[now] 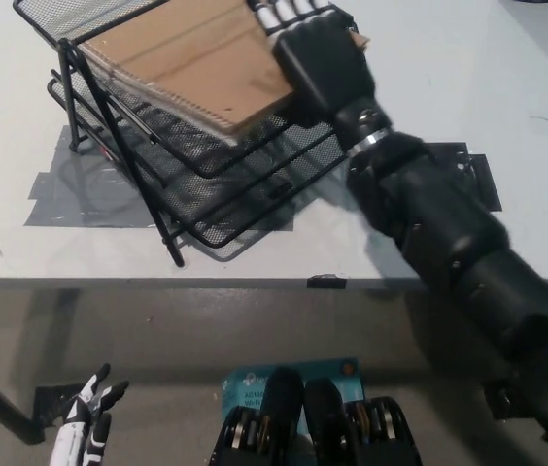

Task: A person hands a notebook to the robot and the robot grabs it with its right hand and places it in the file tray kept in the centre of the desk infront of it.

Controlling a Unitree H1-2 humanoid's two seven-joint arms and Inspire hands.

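Letting go of one notebook (191, 58) at its right end, black right hand (318, 53) fingers opening over that edge, far centre of the desk (429, 87). Lying across the top tier of the file tray (172, 194), long axis running left-right, left end over the tray rim, right end sticking out past it, tilted; resting or just above, cannot tell. Extends left from the fingers, release already under way. White left hand (85, 432) idle near left, well apart, fingers spread, empty. One notebook, one tray.
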